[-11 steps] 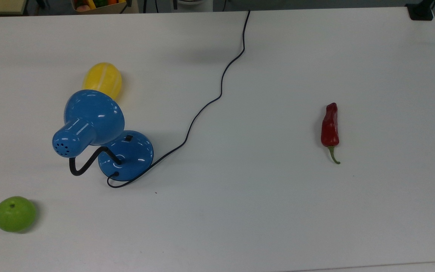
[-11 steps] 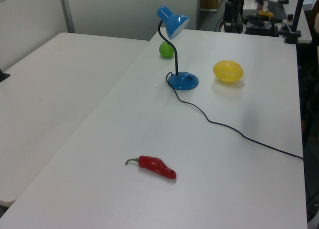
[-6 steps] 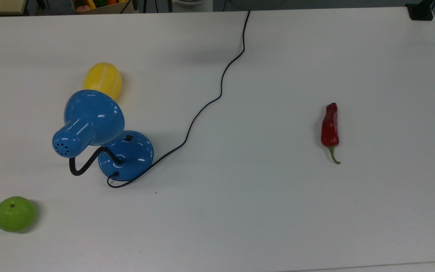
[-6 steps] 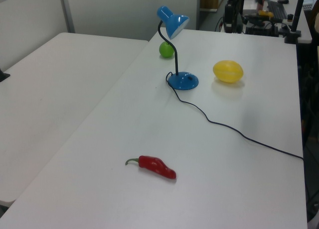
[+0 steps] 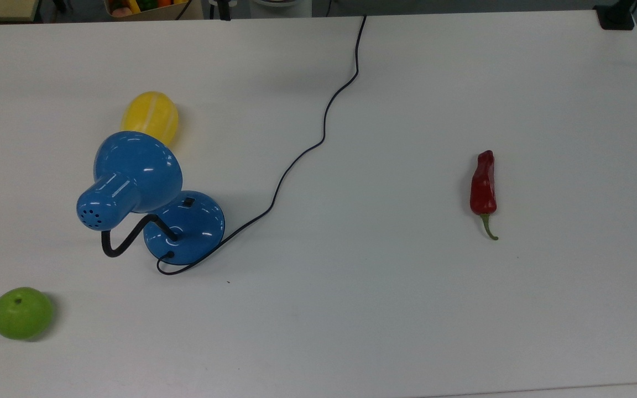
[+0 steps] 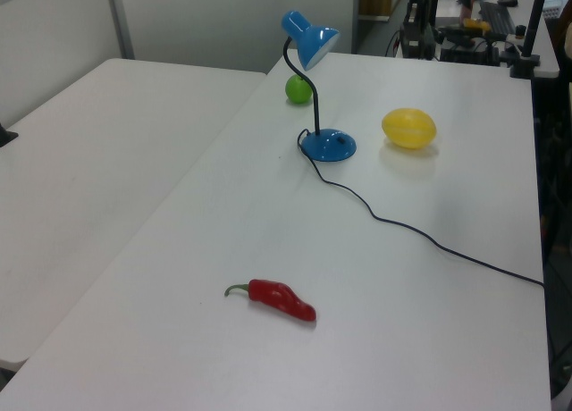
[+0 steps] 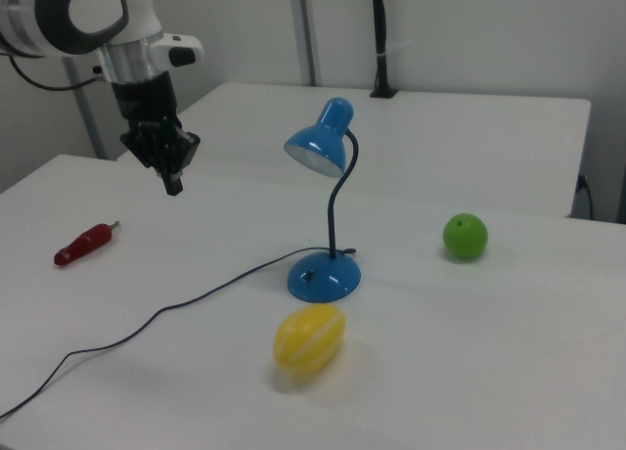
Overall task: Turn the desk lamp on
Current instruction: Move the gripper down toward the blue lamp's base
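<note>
The desk lamp [image 7: 326, 205] stands upright on the counter [image 7: 489, 352], beside a yellow fruit [image 7: 308, 339]. Its glossy base likely slips; press the switch [image 5: 188, 202] vertically. The claw [image 7: 172, 181] hangs well apart, fingers together.

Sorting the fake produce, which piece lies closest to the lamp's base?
The yellow melon, just beside the desk lamp base; the green apple and red chili pepper lie farther off.

The arm [image 7: 98, 20] has glossy white rounded shells, a dark joint band and black fingers [image 7: 172, 181].
</note>
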{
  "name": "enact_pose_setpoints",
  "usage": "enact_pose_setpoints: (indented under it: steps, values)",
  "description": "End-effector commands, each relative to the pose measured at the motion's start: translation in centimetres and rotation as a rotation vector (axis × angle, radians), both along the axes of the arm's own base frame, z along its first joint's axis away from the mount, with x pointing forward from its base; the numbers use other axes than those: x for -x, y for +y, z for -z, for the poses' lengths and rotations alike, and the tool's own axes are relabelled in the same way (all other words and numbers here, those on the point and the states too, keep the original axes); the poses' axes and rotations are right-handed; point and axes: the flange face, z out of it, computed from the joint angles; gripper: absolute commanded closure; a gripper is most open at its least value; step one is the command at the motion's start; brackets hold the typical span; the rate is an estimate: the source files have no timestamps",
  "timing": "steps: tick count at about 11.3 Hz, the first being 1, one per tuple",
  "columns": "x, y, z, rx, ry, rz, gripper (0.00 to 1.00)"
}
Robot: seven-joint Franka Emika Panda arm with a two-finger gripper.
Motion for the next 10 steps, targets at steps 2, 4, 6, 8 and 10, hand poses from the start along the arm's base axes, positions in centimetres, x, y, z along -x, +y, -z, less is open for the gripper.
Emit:
enact_pose_setpoints:
  steps: [2, 4, 6, 8, 10]
  values:
    - [-0.1, -0.1, 0.8, 0.014, 0.031, -0.019, 1.00]
    - [-1.3, -0.5, 2.6, 0.012, 0.010, 0.004, 1.00]
    - [-2.4, -2.3, 4.4, 0.009, 0.004, 0.036, 1.00]
    - [-4.3, -4.4, 7.1, 0.006, -0.017, 0.084, 1.00]
    - [-5.4, -6.0, 8.7, 0.005, -0.037, 0.149, 1.00]
